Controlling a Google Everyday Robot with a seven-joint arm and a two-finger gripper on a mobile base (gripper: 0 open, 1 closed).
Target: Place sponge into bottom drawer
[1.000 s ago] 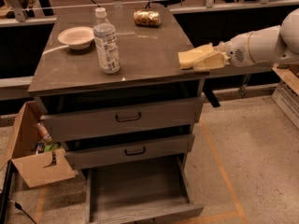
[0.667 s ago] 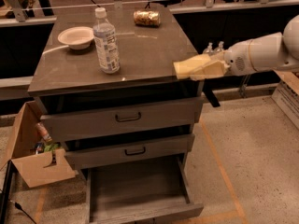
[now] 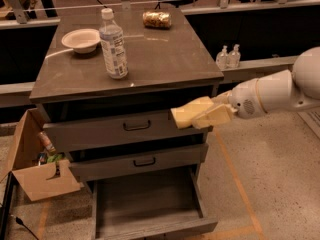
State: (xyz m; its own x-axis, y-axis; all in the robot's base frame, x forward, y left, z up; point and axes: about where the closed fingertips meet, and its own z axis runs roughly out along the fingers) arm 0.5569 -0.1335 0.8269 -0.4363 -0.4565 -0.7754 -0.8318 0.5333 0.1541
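The pale yellow sponge (image 3: pixel 186 112) is held in my cream gripper (image 3: pixel 204 118), which is shut on it. The arm (image 3: pixel 272 94) reaches in from the right. The sponge hangs in front of the right end of the top drawer (image 3: pixel 120 130), just below the tabletop's edge. The bottom drawer (image 3: pixel 145 226) is pulled open below, a wide shallow grey tray with nothing visible inside. The sponge is well above it and over its right side.
On the tabletop (image 3: pixel 165 59) stand a water bottle (image 3: pixel 113 44), a white bowl (image 3: pixel 81 39) and a shiny snack bag (image 3: pixel 156 19). An open cardboard box (image 3: pixel 35 176) sits on the floor to the left. Two small bottles (image 3: pixel 227 58) stand on a ledge behind.
My gripper has carried the sponge left and down, from beside the tabletop's right edge to in front of the top drawer.
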